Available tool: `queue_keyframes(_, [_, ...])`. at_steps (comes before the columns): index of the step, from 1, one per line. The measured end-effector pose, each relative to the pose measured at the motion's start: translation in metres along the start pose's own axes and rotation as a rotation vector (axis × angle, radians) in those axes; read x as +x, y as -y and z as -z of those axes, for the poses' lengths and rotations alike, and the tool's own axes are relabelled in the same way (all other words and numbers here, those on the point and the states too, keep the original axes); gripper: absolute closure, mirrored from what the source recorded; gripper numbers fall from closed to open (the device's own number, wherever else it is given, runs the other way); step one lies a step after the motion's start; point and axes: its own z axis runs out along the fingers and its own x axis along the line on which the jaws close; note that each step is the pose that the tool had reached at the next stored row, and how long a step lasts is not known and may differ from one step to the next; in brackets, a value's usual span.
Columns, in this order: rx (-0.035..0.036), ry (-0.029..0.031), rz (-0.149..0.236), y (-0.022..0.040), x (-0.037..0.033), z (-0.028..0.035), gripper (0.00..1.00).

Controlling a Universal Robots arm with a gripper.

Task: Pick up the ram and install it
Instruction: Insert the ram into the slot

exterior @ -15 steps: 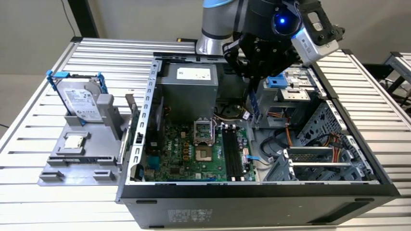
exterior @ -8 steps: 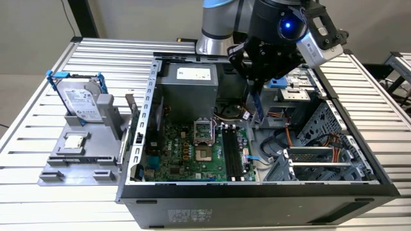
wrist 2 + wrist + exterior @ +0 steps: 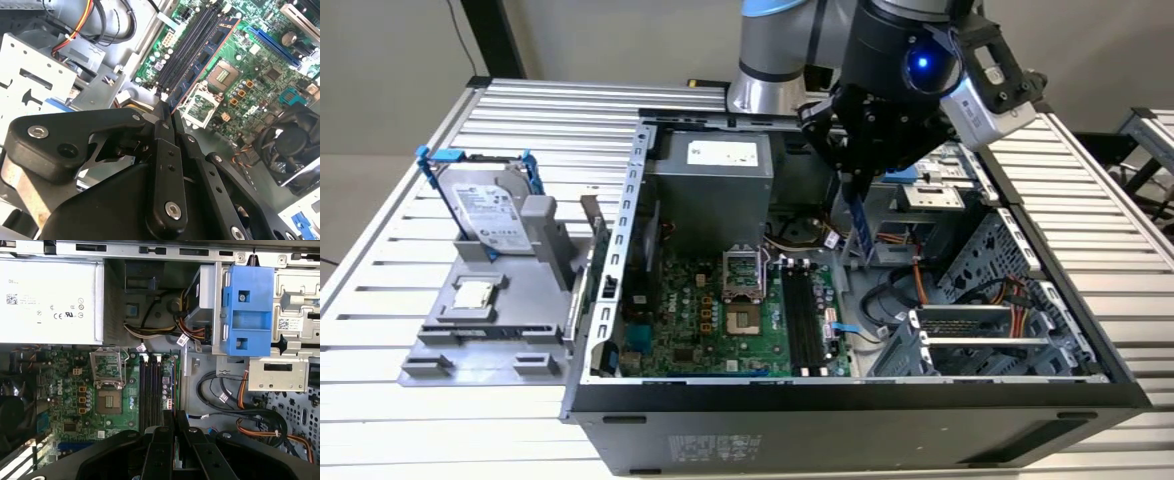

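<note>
My gripper (image 3: 854,178) is shut on the ram (image 3: 861,225), a narrow stick that hangs down from the fingers above the open computer case. In the second wrist view the ram (image 3: 204,59) reaches out from the gripper (image 3: 164,107), showing blue chips and a reddish edge. It lies over the motherboard beside the long black memory slots (image 3: 192,45). In the first wrist view the gripper (image 3: 173,416) holds the ram (image 3: 176,385) edge-on, just beside the slots (image 3: 150,390). In the exterior view the slots (image 3: 803,315) lie lower in the case, toward its front, and the ram is clear above them.
A silver hard drive (image 3: 487,210) in a blue bracket stands on a grey stand at the exterior view's left. Inside the case are the power supply (image 3: 714,165), the processor socket (image 3: 744,320), loose cables (image 3: 907,290) and a metal drive cage (image 3: 987,330).
</note>
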Motion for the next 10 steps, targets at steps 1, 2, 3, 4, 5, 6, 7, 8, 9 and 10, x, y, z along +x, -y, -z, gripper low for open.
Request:
queue_keyframes(1, [0.0001,-0.0001,0.0,0.0,0.0,0.0,1.0])
queue_keyframes(2, [0.0001,-0.0002,0.0,0.0,0.0,0.0,1.0])
queue_keyframes(3, [0.0,-0.0002,0.0,0.0,0.0,-0.0001,1.0])
queue_keyframes(4, [-0.0002,-0.0001,0.0,0.0,0.0,-0.0003,1.0])
queue_keyframes(5, [-0.0005,0.0,0.0,0.0,0.0,-0.0009,1.0])
queue_keyframes(6, [-0.0007,0.0001,0.0,0.0001,0.0,-0.0018,1.0])
queue_keyframes(7, [-0.0003,0.0,0.0,0.0001,0.0001,-0.0032,1.0])
queue_keyframes(8, [-0.0003,0.0,0.0,0.0001,0.0001,-0.005,1.0])
queue_keyframes(9, [-0.0003,-0.0001,0.0,0.0001,0.0002,-0.0066,1.0])
queue_keyframes(10, [-0.0003,-0.0001,0.0,0.0002,0.0002,-0.0084,1.0])
